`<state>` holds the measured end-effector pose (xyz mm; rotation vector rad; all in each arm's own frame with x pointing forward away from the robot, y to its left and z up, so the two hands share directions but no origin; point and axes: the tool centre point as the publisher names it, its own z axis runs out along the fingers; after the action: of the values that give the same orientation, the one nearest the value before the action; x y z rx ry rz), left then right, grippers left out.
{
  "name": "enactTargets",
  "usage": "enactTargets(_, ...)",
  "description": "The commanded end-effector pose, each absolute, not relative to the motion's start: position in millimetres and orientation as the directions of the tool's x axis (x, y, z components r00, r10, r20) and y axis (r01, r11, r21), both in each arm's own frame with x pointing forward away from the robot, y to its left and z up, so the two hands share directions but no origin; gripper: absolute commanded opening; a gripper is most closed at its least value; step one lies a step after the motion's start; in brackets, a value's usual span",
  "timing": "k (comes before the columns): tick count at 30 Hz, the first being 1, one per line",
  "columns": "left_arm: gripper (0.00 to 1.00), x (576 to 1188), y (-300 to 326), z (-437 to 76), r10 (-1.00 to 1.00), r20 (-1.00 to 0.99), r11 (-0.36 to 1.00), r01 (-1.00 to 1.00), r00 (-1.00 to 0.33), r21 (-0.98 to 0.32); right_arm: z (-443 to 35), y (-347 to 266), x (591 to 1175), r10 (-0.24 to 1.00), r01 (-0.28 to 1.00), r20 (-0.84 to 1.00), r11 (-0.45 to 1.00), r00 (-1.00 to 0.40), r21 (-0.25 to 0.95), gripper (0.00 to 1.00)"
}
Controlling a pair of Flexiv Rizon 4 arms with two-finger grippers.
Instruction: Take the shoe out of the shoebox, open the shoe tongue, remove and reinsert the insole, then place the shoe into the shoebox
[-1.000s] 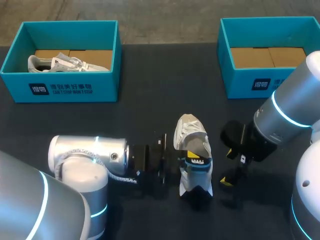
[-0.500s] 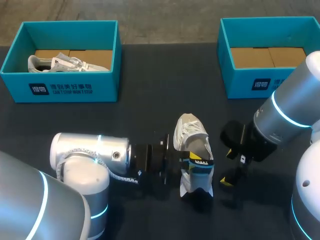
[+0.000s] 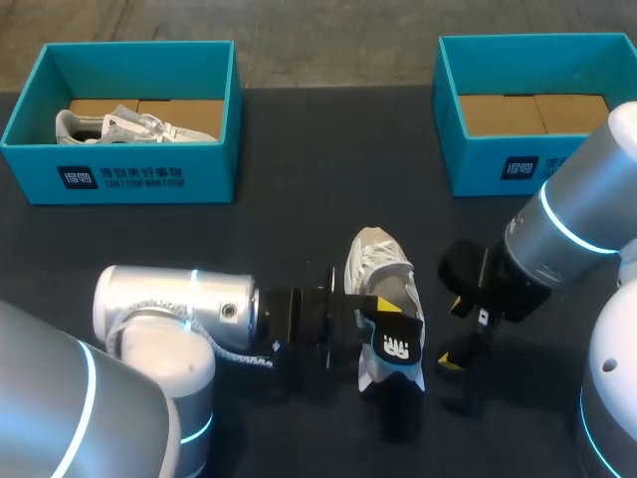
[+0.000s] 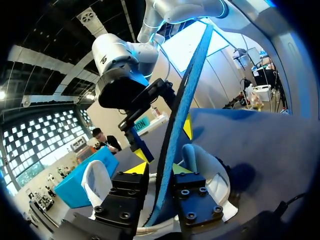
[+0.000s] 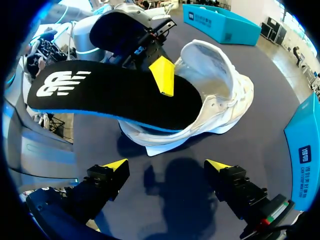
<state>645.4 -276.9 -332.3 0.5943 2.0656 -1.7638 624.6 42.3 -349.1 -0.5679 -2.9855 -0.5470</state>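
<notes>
A white shoe (image 3: 378, 271) stands on the dark table near the front middle, also in the right wrist view (image 5: 220, 100) and the left wrist view (image 4: 97, 180). A black insole (image 3: 393, 341) with a white logo and a blue underside lies tilted over the shoe's heel end, one end down in the shoe's mouth (image 5: 110, 95). My left gripper (image 3: 363, 311) is at the shoe's left side. The insole (image 4: 180, 110) runs edge-on between its fingers (image 4: 136, 168), with a gap on one side, so it is open (image 4: 158, 169). My right gripper (image 3: 453, 334) hangs wide open just right of the shoe, holding nothing (image 5: 165, 167).
A teal shoebox (image 3: 119, 179) at the back left holds a second white shoe (image 3: 129, 124). Another teal shoebox (image 3: 498, 164) stands at the back right with only its cardboard floor showing. Both my arms crowd the front strip around the shoe.
The insole has turned from edge-up to lying with its black logo face upward over the shoe's heel. My left fingers have spread apart from it. The right arm has not moved.
</notes>
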Motion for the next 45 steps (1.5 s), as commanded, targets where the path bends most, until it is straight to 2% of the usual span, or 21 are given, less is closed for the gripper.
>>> enactTargets(1, 0.28, 638, -275, -324, 0.08, -0.529, 0.151, 0.535, -0.845, -0.831, -349, 42, 624, 0.347, 0.365, 0.115, 0.87, -0.931, 0.332, 1.0)
enactTargets(10, 0.29, 639, -275, -321, 0.074, -0.558, 0.2, 0.561, -0.826, -0.804, -349, 42, 624, 0.347, 0.365, 0.115, 0.87, -0.931, 0.332, 1.0)
enactTargets(19, 0.24, 642, -280, -322, 0.094, -0.551, 0.215, 0.557, -0.829, -0.802, -349, 42, 624, 0.347, 0.365, 0.115, 0.87, -0.931, 0.332, 1.0)
enactTargets(21, 0.16, 643, -281, -323, 0.099, -0.55, 0.22, 0.557, -0.829, -0.801, -349, 42, 624, 0.347, 0.365, 0.115, 0.87, -0.931, 0.332, 1.0)
enactTargets(22, 0.04, 643, -281, -323, 0.1, -0.551, 0.222, 0.558, -0.829, -0.8, -349, 42, 624, 0.347, 0.365, 0.115, 0.87, -0.931, 0.332, 1.0)
enactTargets(23, 0.0, 643, -281, -323, 0.102, -0.55, 0.223, 0.558, -0.829, -0.799, -349, 42, 624, 0.347, 0.365, 0.115, 0.87, -0.931, 0.332, 1.0)
enactTargets(45, 0.0, 656, -281, -343, 0.135, -0.579, 0.231, 0.594, -0.804, -0.771, -349, 42, 624, 0.347, 0.365, 0.115, 0.87, -0.931, 0.332, 1.0)
